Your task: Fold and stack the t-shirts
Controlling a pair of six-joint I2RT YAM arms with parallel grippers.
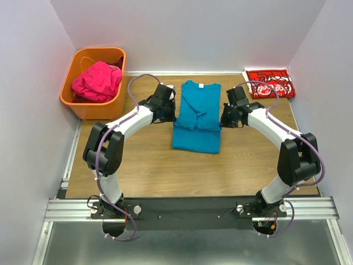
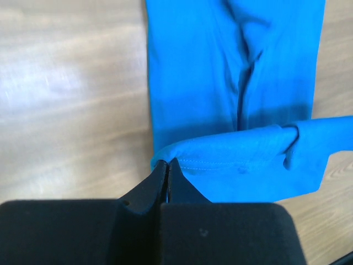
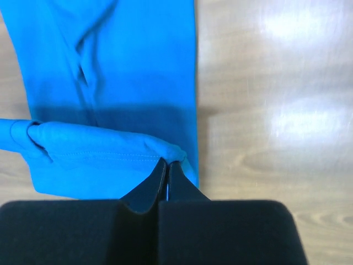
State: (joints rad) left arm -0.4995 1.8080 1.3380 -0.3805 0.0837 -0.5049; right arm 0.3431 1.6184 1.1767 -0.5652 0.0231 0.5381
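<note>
Two grips on teal t-shirt [image 1: 196, 118] hem fold: left jaws, right jaws clamping opposite ends.

The blue shirt [image 1: 196, 116] at the table's middle is plain teal-blue, unprinted. The red shirt [image 1: 269, 83] in the far right corner bears white script. The pink shirt [image 1: 96, 81] is solid magenta, in an orange basket [image 1: 92, 110] at the far left corner. The table [image 1: 149, 165] is light brown wood grain. The left arm [image 1: 129, 121] and right arm [image 1: 270, 130] are white with black joints; the left gripper [image 2: 166, 164] and right gripper [image 3: 167, 164] are black.
</note>
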